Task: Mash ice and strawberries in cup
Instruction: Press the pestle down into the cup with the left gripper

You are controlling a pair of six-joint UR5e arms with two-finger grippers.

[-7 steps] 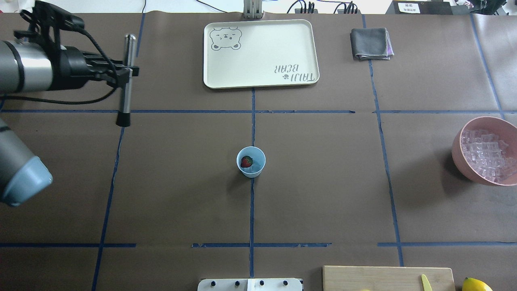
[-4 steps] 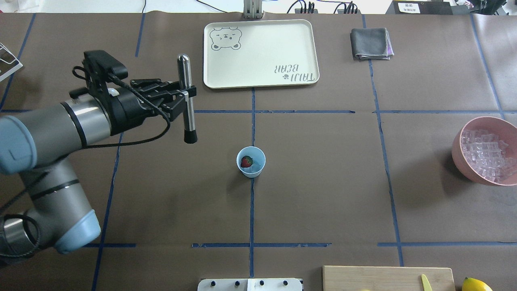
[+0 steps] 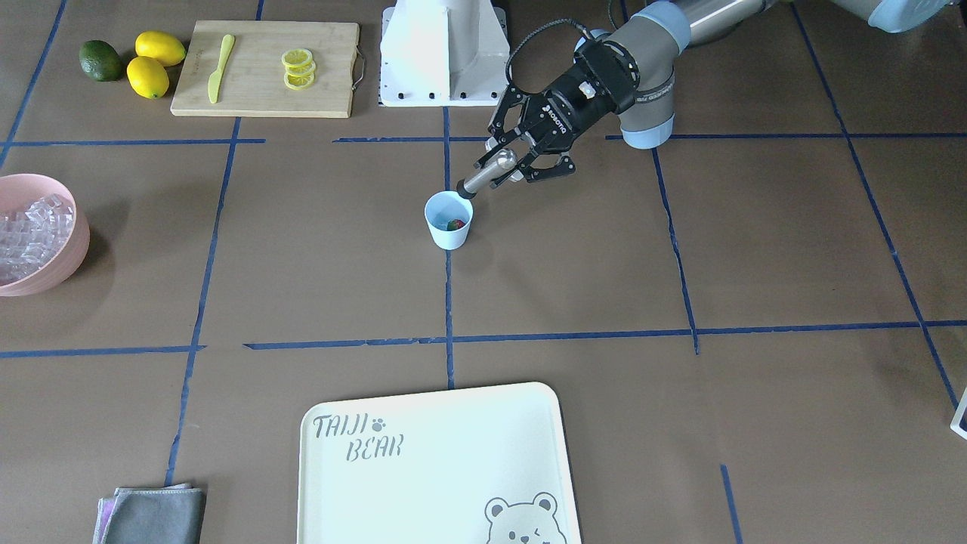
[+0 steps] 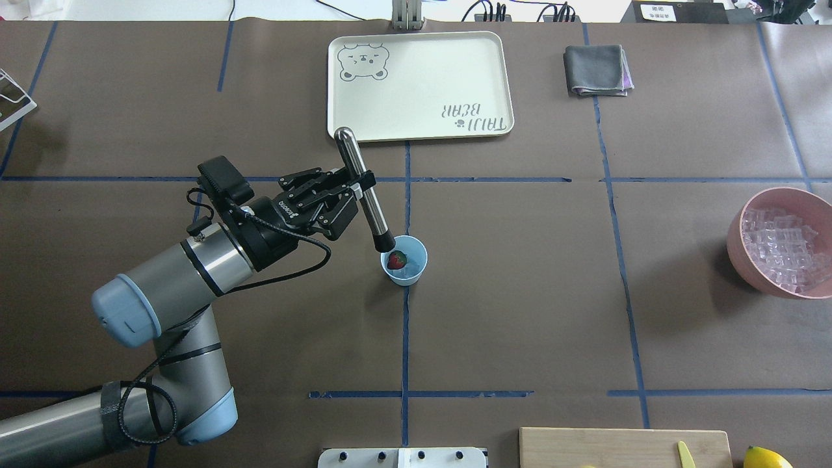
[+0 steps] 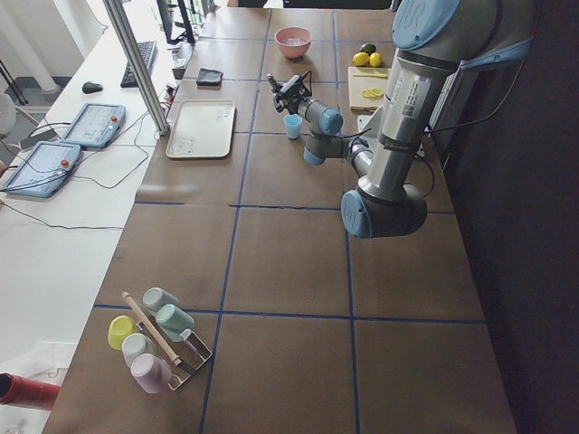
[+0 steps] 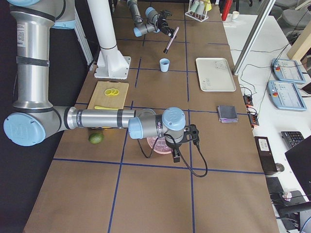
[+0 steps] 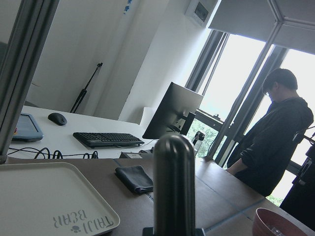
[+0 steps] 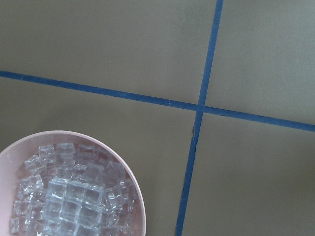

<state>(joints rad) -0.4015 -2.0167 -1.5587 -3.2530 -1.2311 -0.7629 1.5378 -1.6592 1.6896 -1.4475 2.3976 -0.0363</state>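
Left gripper (image 4: 359, 185) closed tight on the mid-shaft of a metal muddler (image 4: 374, 218). The rod is tilted, black tip at the upper-left rim of the cup (image 4: 404, 261), which stands on the surface at centre of the overhead frame. Tip not inside; whether it touches the rim is unclear. One strawberry (image 4: 396, 260) in the cup, no ice visible in it. Ice (image 4: 780, 247) sits in the pink bowl (image 4: 735, 242) at the right edge. Right gripper (image 6: 176, 154) shows only in the right side view, over that bowl; its fingers are apart. Step: bringing muddler to cup. Next likely needs the rod righted, centred, then pressed on the berry without tipping the unheld cup.
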